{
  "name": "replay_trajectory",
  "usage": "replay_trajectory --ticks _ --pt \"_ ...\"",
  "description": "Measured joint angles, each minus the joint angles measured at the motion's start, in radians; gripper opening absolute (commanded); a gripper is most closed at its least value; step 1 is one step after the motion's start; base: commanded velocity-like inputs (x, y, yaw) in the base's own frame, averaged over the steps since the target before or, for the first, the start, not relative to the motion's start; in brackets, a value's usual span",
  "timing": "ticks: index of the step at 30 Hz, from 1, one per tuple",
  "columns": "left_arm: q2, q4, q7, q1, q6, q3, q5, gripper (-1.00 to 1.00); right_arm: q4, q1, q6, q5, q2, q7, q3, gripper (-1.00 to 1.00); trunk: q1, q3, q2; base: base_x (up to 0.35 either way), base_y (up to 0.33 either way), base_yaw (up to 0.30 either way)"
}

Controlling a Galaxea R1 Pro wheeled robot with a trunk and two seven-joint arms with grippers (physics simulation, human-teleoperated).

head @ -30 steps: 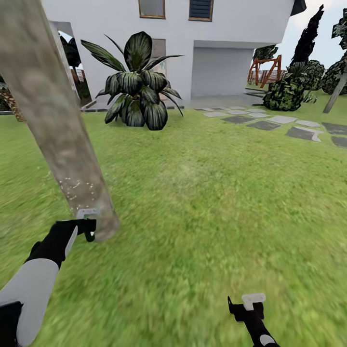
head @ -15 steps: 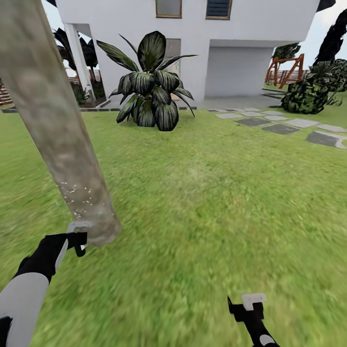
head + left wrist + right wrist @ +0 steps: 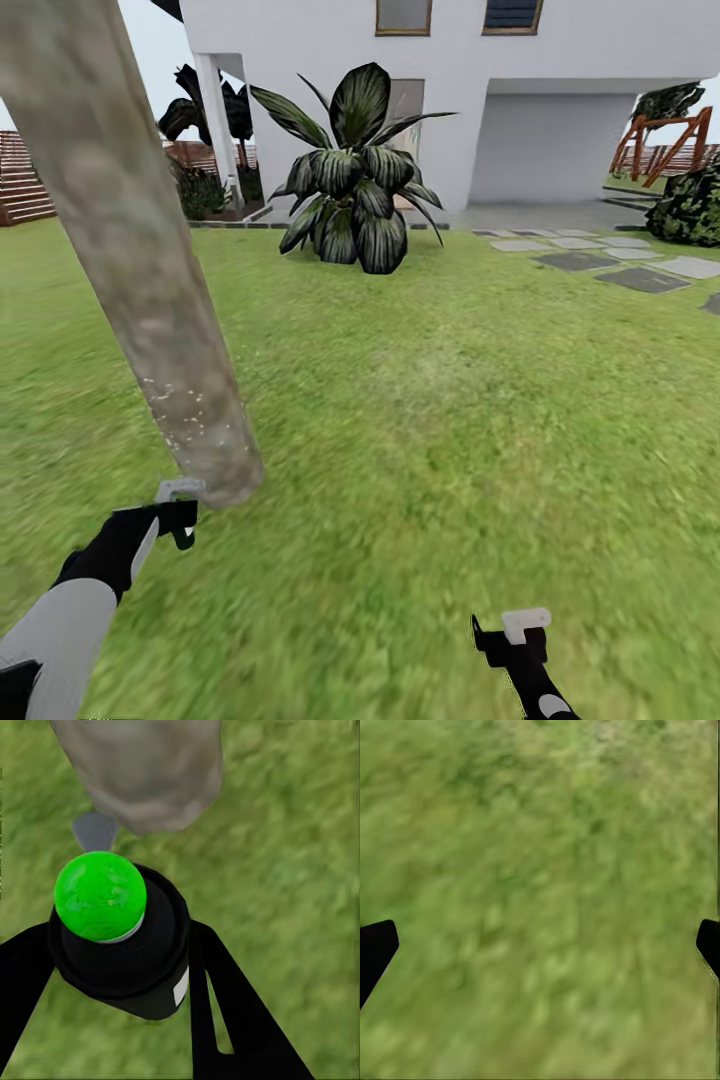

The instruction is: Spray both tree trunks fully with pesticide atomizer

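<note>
The left tool point(image 3: 112, 967) pinches the small black cylindrical atomizer bottle point(image 3: 124, 952), its glossy green dome top point(image 3: 100, 896) just beside the base of the smooth, mottled beige-grey tree trunk point(image 3: 150, 300). The right tool point(image 3: 540, 945), spread wide, hangs over blurred green lawn point(image 3: 450, 400).

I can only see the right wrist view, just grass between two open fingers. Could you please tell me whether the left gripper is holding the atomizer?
Observer: Yes, the left gripper is shut on the pesticide atomizer, a dark bottle whose top shows bright green in the left wrist view.
Operator: Thank you. Is a tree trunk anywhere near it?
Observer: The base of a leaning tree trunk stands on the lawn just ahead of that gripper, with pale specks on its lower part.
</note>
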Motion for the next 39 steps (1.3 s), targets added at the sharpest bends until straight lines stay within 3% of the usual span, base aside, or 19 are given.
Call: replay_trajectory --ticks 5,18,30,39 --pt "-0.003 0.033 0.042 0.003 -0.052 0.002 0.006 -1.0 0.0 0.001 0.0 0.0 0.0 0.001 0.0 1.0 0.0 0.0 0.0 0.147 -0.239 0.006" --pt "-0.01 0.033 0.043 0.017 -0.056 0.001 0.004 -1.0 0.0 0.006 0.0 -0.001 0.0 0.0 0.0 1.0 0.0 0.0 0.0 0.178 -0.207 0.018" --pt "-0.039 0.051 0.043 0.026 -0.058 -0.001 0.006 -1.0 0.0 0.006 0.0 -0.001 0.003 0.0 0.0 1.0 0.0 -0.007 0.0 0.114 -0.248 0.24" --pt "-0.037 0.051 0.043 0.027 -0.057 0.001 0.0 -1.0 0.0 0.006 0.0 0.0 0.003 0.0 0.0 1.0 0.0 -0.013 0.0 0.27 -0.169 0.248"
